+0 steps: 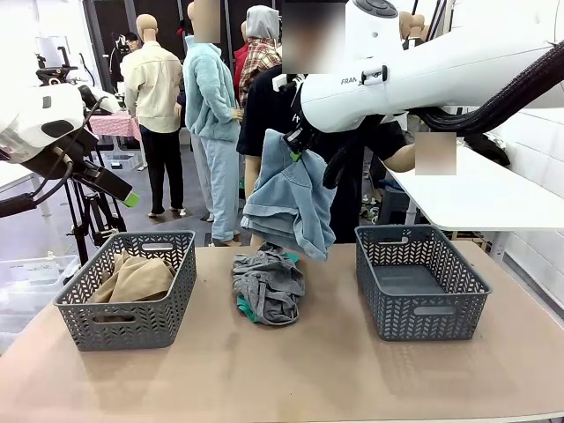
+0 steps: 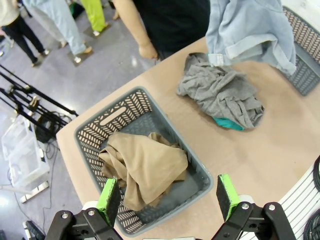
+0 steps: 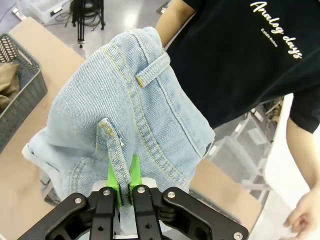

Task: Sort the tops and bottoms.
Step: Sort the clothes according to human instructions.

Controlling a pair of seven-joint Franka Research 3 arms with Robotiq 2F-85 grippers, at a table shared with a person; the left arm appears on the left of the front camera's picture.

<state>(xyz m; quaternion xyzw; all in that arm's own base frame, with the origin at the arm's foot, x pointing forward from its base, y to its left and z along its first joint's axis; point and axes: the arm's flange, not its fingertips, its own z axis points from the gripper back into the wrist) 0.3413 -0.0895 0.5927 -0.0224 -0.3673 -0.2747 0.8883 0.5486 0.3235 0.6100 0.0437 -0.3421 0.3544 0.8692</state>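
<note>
Right gripper (image 3: 123, 171) clamped on denim bottoms (image 1: 286, 198) above grey top (image 1: 269, 284). Basket (image 1: 123, 322) left of grey top holds khaki top (image 1: 137, 278); other basket (image 1: 423, 313) to its right. Left gripper (image 2: 167, 197) wide.

The right arm (image 1: 458, 66) is white, with thick black cables (image 1: 507, 101). The left gripper (image 2: 167, 195) is black, with green pads (image 2: 109, 196).

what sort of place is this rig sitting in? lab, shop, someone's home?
Most likely a robotics lab or data-collection room, not a home: white robot arm over a work table with two grey sorting baskets, black tripod stands on a bare floor.
</note>
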